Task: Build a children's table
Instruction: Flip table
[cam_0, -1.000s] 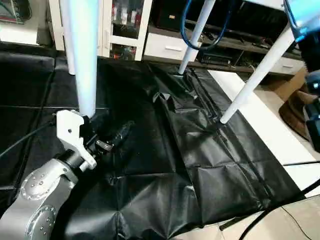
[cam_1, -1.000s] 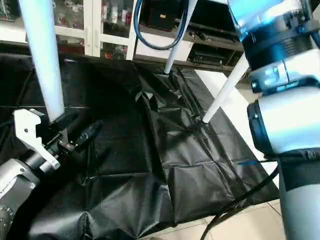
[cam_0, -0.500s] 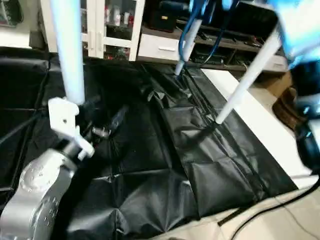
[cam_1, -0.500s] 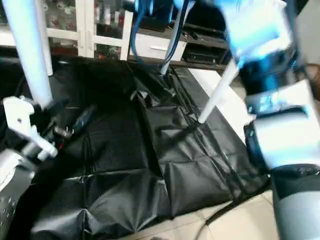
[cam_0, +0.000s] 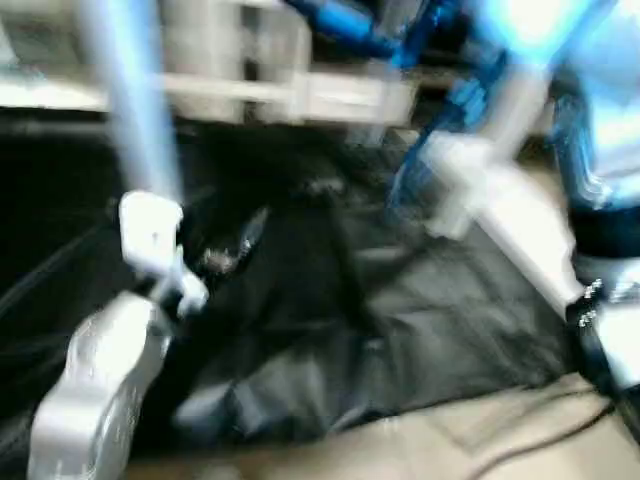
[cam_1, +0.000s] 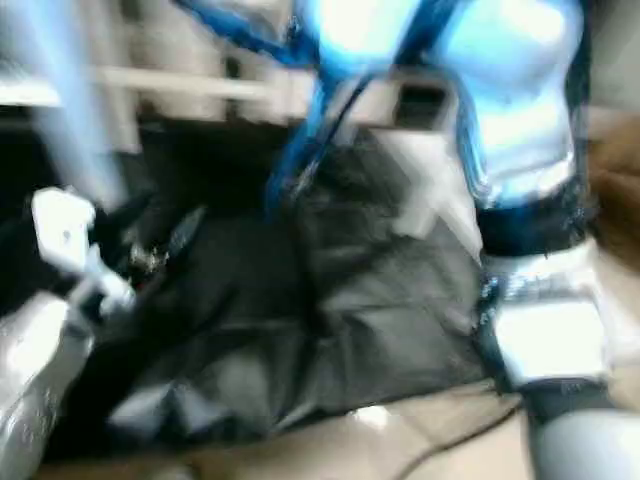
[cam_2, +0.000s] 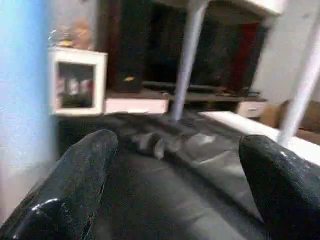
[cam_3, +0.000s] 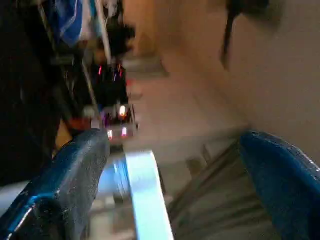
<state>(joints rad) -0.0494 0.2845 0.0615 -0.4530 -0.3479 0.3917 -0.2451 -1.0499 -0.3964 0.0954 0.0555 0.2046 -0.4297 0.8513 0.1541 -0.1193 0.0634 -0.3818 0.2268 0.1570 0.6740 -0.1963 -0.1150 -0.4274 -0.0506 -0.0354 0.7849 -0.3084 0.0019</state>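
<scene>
Black crinkled sheet covers the table top, white cabinet and dark shelving behind. Children's table seems to stand upright: three white legs visible, near leg just beside the left gripper, two far legs planted on the sheet; top hardly seen, fourth leg can't tell. Judgement: assembly looks mostly done, sockets may need checking. Left fingers released, spread wide, holding nothing. Right gripper raised high, fingers also spread and empty. Open sheet between the legs; tile floor at the sheet's near edge, cable there.
</scene>
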